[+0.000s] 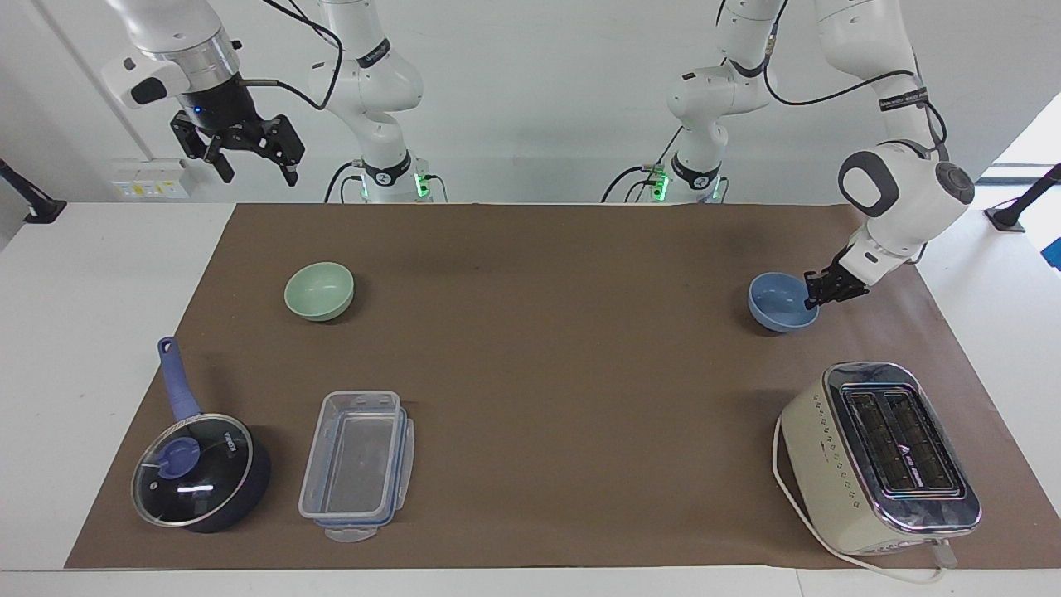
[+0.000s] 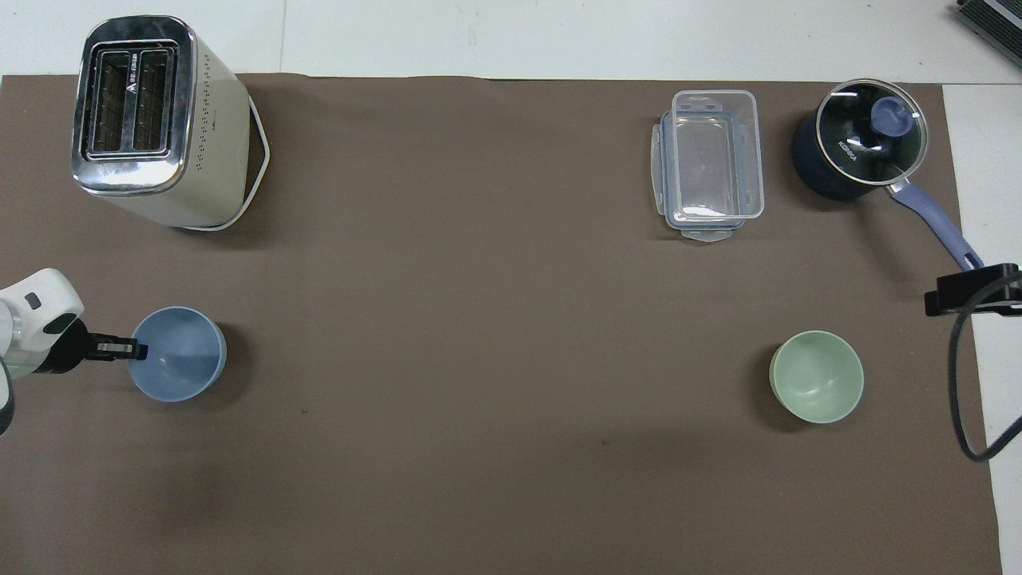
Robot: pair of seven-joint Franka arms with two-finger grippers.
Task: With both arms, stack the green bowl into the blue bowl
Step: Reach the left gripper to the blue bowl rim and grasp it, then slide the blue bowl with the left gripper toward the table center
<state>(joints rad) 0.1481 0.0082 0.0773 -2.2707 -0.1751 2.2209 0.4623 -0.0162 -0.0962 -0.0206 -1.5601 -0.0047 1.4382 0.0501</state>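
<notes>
left gripper (image 1: pixel 816 292): we see it low at the blue bowl's rim, on the side toward the left arm's end of the table; its jaws are pinched on that rim, one finger inside the bowl and one outside.
blue bowl (image 1: pixel 779 303): upright on the brown mat (image 1: pixel 564 348), held at its rim by the left gripper's jaws; the rest of the bowl lies out from the jaws toward the right arm's end.
right gripper (image 1: pixel 247 148): we see it raised high over the table at the right arm's end; its jaws stand apart and hold nothing; this arm waits.
green bowl (image 1: pixel 319 290): upright on the mat, nearer to the robots than the spot under the right gripper's jaws; well apart from the blue bowl and not stacked with it; nothing touches it.
toaster (image 1: pixel 879 454): cream and chrome, farther from the robots than the left gripper's jaws, at the same end of the table; its white cord lies around its base.
clear container (image 1: pixel 356 464): open plastic box, farther from the robots than the green bowl.
saucepan (image 1: pixel 199 468): dark blue with a glass lid, just beside the clear container toward the right arm's end; its handle points back toward the robots.
</notes>
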